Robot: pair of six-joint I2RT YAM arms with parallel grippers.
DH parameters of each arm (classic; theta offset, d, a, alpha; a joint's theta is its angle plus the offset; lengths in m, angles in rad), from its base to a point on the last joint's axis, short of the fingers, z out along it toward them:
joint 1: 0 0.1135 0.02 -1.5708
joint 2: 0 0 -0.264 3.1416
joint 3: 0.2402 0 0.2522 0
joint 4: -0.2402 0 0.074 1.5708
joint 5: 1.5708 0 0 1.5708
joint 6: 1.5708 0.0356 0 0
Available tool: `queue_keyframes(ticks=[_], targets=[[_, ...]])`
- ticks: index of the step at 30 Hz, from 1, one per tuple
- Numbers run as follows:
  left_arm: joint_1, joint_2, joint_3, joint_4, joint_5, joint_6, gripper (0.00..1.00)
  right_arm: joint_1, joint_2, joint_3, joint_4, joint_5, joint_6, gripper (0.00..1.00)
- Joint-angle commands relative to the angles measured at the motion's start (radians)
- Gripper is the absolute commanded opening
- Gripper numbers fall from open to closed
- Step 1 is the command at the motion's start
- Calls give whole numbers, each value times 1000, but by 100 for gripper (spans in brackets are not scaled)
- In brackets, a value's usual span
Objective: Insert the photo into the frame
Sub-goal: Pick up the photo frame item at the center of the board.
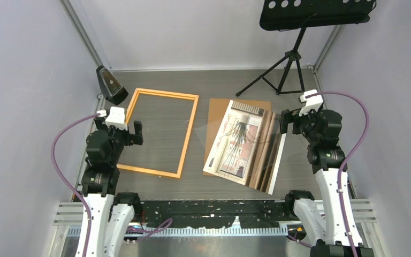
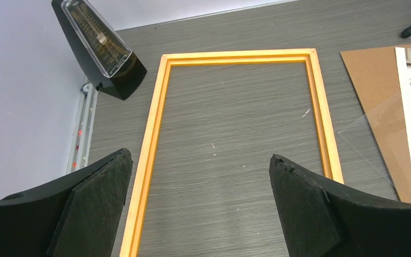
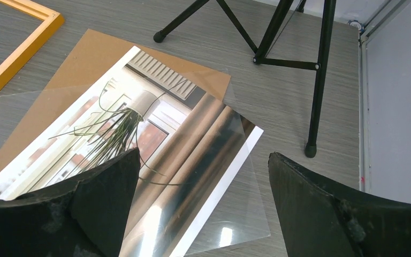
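Note:
The orange frame [image 1: 189, 134] lies flat and empty on the left half of the table, also in the left wrist view [image 2: 238, 55] and at the right wrist view's top left [image 3: 21, 51]. The photo [image 1: 241, 142] lies picture side up on the brown backing board [image 1: 219, 112], right of the frame, with the clear sheet [image 1: 270, 171] skewed over it. It shows in the right wrist view [image 3: 155, 128] with the sheet [image 3: 246, 214]. My left gripper [image 1: 119, 127] is open and empty over the frame's near left part [image 2: 199, 156]. My right gripper [image 1: 303, 120] is open and empty above the photo's right edge [image 3: 204, 155].
A black metronome [image 1: 111, 84] stands by the frame's far left corner, also in the left wrist view [image 2: 99, 48]. A black music stand on a tripod [image 1: 286, 64] stands at the back right, its legs close to the board [image 3: 278, 32]. Walls enclose the table on three sides.

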Motion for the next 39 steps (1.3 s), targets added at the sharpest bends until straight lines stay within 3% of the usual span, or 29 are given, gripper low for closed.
queue_keyframes(ticks=[1, 13, 19, 27, 39], targets=[[6, 5, 34, 1, 29, 19, 99, -15, -5, 2, 22, -19, -8, 96], [6, -5, 41, -5, 71, 2, 99, -27, -23, 9, 11, -43, 7, 96], [6, 1, 68, -39, 189, -6, 99, -43, -38, 30, -40, -48, 53, 96], [6, 49, 107, -61, 304, -57, 99, -50, -18, -31, -93, 125, 101, 96], [-4, 149, 146, -108, 427, -86, 99, -169, 139, -70, -69, -17, 129, 96]])
